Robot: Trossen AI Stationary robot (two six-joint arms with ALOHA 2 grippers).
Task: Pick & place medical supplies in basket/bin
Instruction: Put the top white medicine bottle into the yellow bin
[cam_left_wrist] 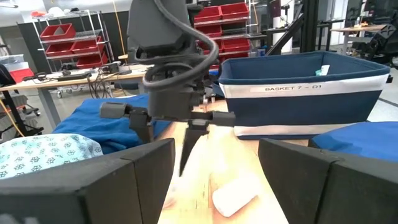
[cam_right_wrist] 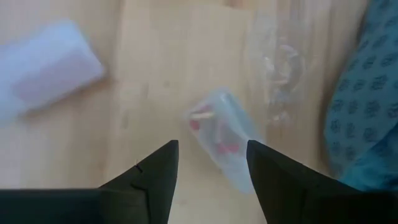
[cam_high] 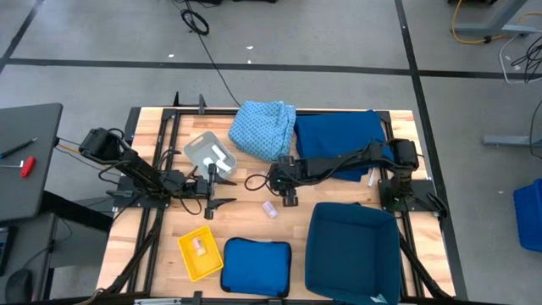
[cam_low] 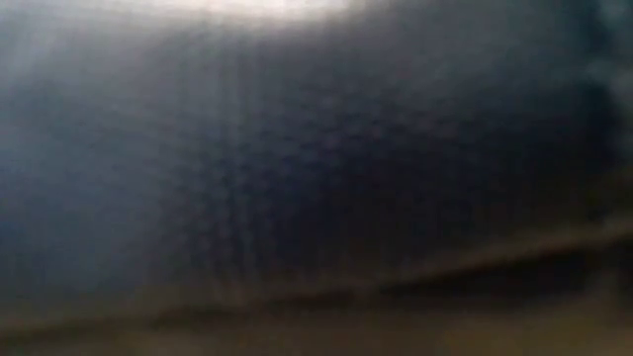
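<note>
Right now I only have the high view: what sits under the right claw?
Observer: The right wrist view shows a clear packet with pink contents lying on the wood, just ahead of the open right claw.
Operator: Anything else close to it?
Observer: A white packet lies apart from it, to one side.
Operator: Is the left claw carrying anything?
Observer: No. The left wrist view shows the left claw open with nothing between its fingers.
</note>
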